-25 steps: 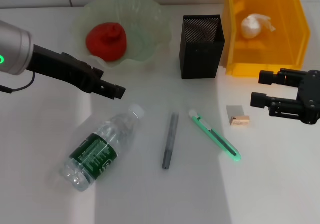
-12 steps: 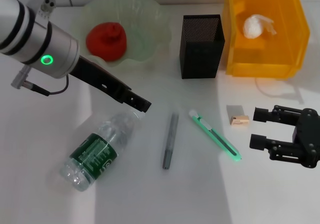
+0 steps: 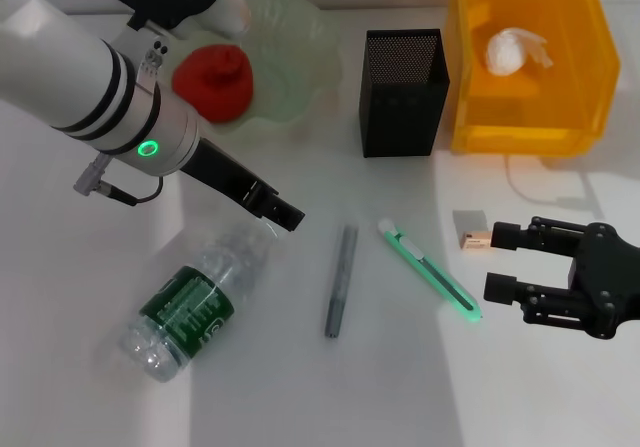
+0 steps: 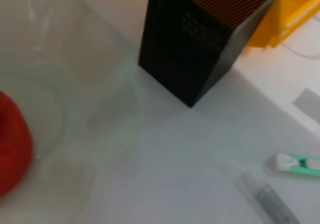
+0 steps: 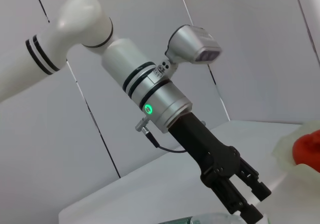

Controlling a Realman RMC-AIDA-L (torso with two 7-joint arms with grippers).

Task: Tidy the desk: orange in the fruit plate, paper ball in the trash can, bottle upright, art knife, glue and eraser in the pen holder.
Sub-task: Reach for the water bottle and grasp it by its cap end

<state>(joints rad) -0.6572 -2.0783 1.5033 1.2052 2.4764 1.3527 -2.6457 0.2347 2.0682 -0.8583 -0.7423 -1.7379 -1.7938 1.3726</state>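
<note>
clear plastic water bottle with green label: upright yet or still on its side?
On its side. The clear plastic water bottle with green label lies flat on the white desk, neck toward the left gripper, whose fingertips sit at the cap end.

You are looking at a lab-style test bench: a bare white tabletop (image 3: 300,387) backed by plain panelled walls (image 5: 150,28).

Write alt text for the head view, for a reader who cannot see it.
The left gripper hangs over the cap end of a water bottle lying on a white desk, while the open right gripper sits beside an eraser. A glue stick and green art knife lie between them.
</note>
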